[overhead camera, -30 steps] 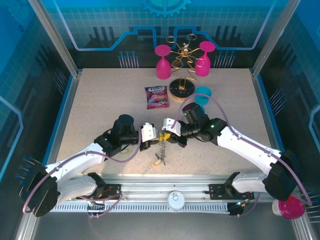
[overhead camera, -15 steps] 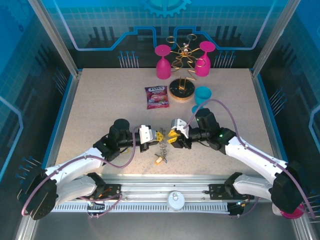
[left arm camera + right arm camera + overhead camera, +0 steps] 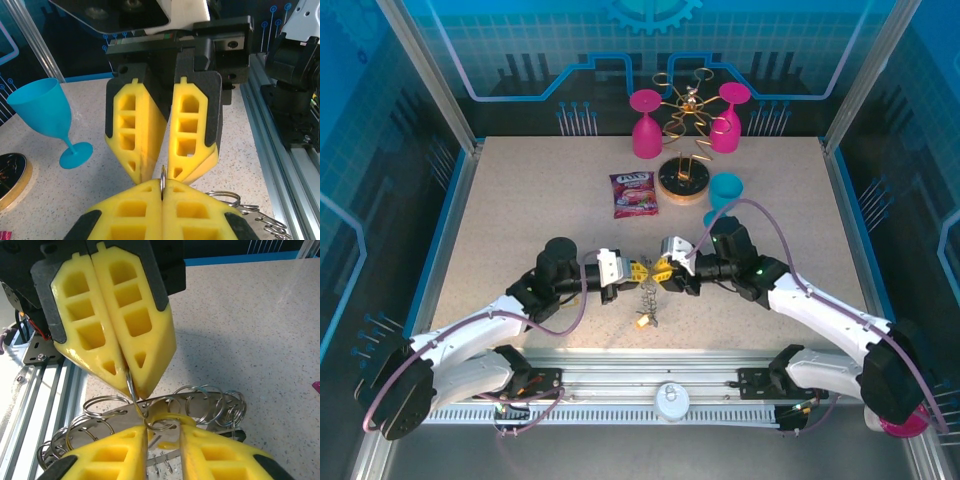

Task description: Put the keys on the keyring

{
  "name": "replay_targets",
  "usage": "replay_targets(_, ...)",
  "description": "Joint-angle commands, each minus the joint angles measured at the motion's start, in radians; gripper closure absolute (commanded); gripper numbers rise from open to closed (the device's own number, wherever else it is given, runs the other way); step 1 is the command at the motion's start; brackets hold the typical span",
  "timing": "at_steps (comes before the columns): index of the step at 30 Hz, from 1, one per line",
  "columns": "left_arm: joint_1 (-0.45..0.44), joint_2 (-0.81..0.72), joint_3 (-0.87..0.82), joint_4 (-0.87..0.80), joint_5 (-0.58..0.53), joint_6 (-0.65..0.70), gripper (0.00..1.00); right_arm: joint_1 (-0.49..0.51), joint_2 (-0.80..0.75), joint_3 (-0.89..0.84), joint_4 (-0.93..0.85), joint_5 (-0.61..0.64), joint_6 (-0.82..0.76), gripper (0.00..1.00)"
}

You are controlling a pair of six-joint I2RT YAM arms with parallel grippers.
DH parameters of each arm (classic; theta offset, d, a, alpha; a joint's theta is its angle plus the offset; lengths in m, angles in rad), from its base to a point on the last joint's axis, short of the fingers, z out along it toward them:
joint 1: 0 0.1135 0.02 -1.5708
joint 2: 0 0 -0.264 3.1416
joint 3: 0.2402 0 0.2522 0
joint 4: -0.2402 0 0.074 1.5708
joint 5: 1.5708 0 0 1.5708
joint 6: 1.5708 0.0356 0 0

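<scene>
The keyring (image 3: 195,405), a flat grey metal plate with wire loops round its rim, hangs between my two grippers above the table (image 3: 520,220). It dangles as a small bundle (image 3: 646,298), with keys (image 3: 641,320) at its lower end. My left gripper (image 3: 162,186) (image 3: 636,270) is shut on one thin wire loop of the keyring. Facing it tip to tip, my right gripper (image 3: 164,432) (image 3: 663,271) has its jaws a little apart. A wire loop lies in that gap. I cannot tell if the pads press on it.
A teal goblet (image 3: 47,115) (image 3: 725,188) stands behind the right arm. Beside it is a round wooden rack base (image 3: 682,182) with two pink goblets (image 3: 646,125) hung on its wire frame. A candy packet (image 3: 634,194) lies left of the base. A metal rail (image 3: 280,150) runs along the near edge.
Both grippers stayed in about the same place with the keyring. The right gripper drew back a little to the right, its jaws now apart.
</scene>
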Motion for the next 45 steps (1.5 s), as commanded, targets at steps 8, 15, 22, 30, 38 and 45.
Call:
replay_targets(8, -0.003, -0.018, -0.018, 0.132, 0.025, -0.062, 1.00, 0.042, 0.022, -0.013, 0.041, -0.065, -0.009, 0.88)
replay_targets(15, -0.004, -0.005, -0.029, 0.184, 0.000, -0.103, 1.00, 0.042, -0.006, -0.029, 0.034, -0.052, -0.010, 0.91)
replay_targets(22, -0.003, -0.004, -0.030, 0.175, 0.016, -0.111, 1.00, 0.024, -0.082, -0.085, 0.133, 0.075, 0.026, 0.77)
replay_targets(30, -0.002, -0.006, -0.025, 0.168, 0.037, -0.118, 1.00, 0.024, -0.126, -0.134, 0.212, 0.126, -0.003, 0.74)
replay_targets(38, 0.000, -0.003, -0.021, 0.159, 0.061, -0.128, 1.00, 0.025, -0.162, -0.175, 0.294, 0.161, -0.010, 0.67)
replay_targets(45, 0.002, 0.002, -0.012, 0.160, 0.072, -0.131, 1.00, 0.032, -0.134, -0.165, 0.288, 0.095, -0.017, 0.65)
